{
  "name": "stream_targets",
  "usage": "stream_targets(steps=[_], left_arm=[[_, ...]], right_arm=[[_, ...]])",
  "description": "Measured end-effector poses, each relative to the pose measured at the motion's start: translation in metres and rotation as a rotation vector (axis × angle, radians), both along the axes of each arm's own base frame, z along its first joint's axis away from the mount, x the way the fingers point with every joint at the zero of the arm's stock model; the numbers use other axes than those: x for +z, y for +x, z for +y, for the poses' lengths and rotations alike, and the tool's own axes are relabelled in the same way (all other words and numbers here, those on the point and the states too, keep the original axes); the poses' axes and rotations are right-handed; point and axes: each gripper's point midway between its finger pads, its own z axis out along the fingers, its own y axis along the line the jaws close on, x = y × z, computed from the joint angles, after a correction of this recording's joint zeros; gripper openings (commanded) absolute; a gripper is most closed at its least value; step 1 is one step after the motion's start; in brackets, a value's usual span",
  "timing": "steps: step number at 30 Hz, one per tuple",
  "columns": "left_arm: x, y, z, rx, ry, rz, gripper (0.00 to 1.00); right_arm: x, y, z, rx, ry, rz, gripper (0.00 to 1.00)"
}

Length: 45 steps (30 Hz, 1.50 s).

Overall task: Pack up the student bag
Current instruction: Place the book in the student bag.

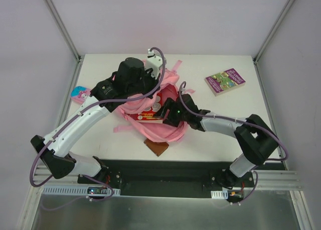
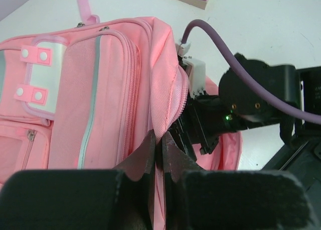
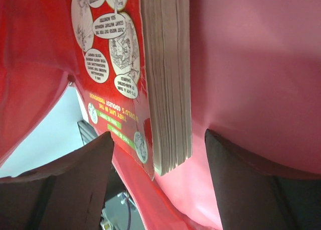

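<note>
Backpack (image 2: 100, 89) rim inside left end effector (image 2: 158, 140)

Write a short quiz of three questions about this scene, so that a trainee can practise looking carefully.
1. True or false: the left fingers are shut on the edge of the large pink fabric backpack.
2. What stands between the open right fingers? A. a red book with cartoon speech bubbles B. a green bottle C. a blue lunch box
3. Fill in: the purple paperback book lies on the white table, ___ the backpack (inside or outside).
Key: 1 true; 2 A; 3 outside.
</note>
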Motion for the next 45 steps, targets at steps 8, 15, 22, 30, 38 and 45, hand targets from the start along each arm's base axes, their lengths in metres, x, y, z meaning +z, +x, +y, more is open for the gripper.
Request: stream_targets(steps=[8, 15, 22, 30, 38, 45], left_arm=[[0.0, 0.001, 0.001, 0.005, 0.001, -0.003, 0.0], [0.0, 0.001, 0.001, 0.005, 0.0, -0.003, 0.0], [0.0, 0.001, 0.001, 0.005, 0.002, -0.002, 0.0], [-0.002, 0.001, 0.001, 0.005, 0.004, 0.0, 0.0], [-0.003, 0.001, 0.0, 0.017, -0.011, 0.012, 0.0], [-0.001, 0.002, -0.001, 0.017, -0.016, 0.008, 0.0]], right_arm=[[-0.008, -0.003, 0.012, -0.183, 0.01, -0.011, 0.52], [-0.01, 0.008, 0.005, -0.271, 0.046, -0.042, 0.22], [0.011, 0.039, 0.004, -0.272, 0.097, -0.096, 0.19], [0.017, 0.074, 0.03, -0.205, 0.145, -0.093, 0.23], [0.015, 0.075, 0.056, -0.097, 0.189, -0.081, 0.62], [0.024, 0.069, 0.046, -0.077, 0.146, -0.128, 0.66]])
